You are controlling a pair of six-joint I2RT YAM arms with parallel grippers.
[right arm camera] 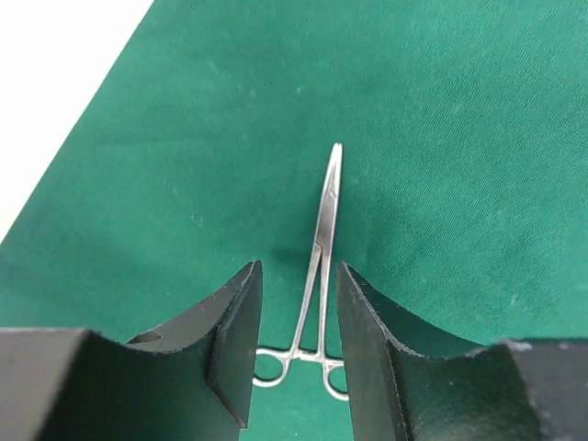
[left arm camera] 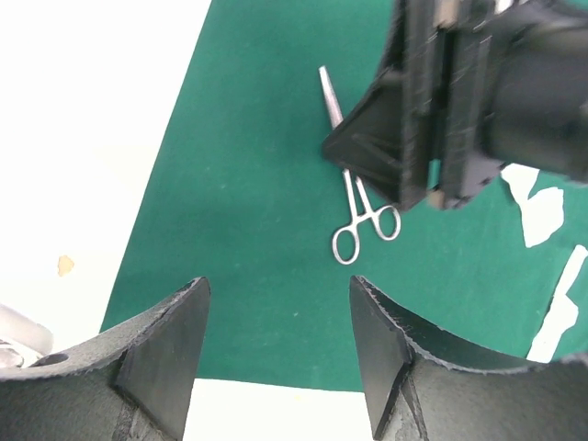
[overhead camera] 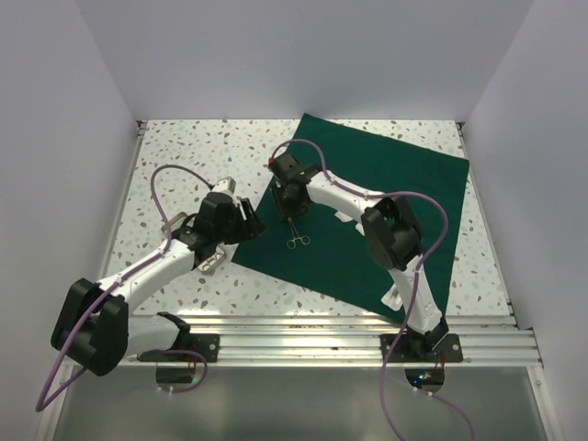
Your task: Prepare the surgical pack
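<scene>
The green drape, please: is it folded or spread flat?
Spread flat: the green drape lies as one open square with forceps resting on it.

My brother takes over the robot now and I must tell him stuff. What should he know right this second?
Left gripper: open, empty, over the left edge of the green cloth.
Right gripper: open, low over the steel clamp, one finger on each side, not squeezing it.
Things: cloth spread flat on the table; clamp lying on it.
Done: cloth laid out, clamp placed.
Left: probably add any other items, then fold the cloth up.
</scene>
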